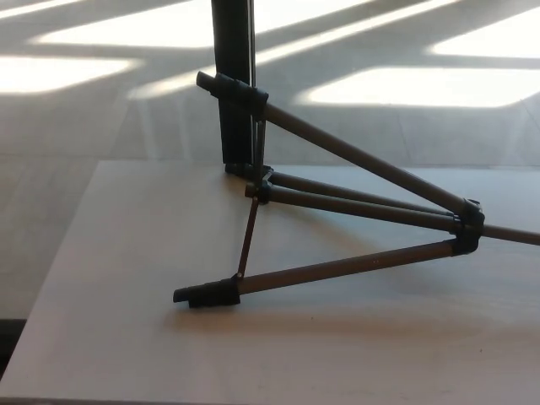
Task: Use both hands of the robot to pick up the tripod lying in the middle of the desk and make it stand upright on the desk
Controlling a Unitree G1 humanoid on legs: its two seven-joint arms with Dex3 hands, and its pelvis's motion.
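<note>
The tripod [363, 211] lies on its side on the pale desk [126, 278], its legs spread. One leg rests on the desk with its black foot [205, 294] toward the left front. Another leg rises to a black foot [232, 87] at the upper left, off the desk top. The middle column [354, 202] runs between them to a black hub [467, 226] at the right, from which a thin shaft [515, 235] passes out of the picture. Thin braces [248, 240] join the legs. Neither hand shows.
A dark upright post [234, 84] stands just behind the desk's far edge, close to the raised leg. Beyond the desk lies a floor [405, 84] with bright sunlit patches. The desk's left edge [59, 253] slants toward the front.
</note>
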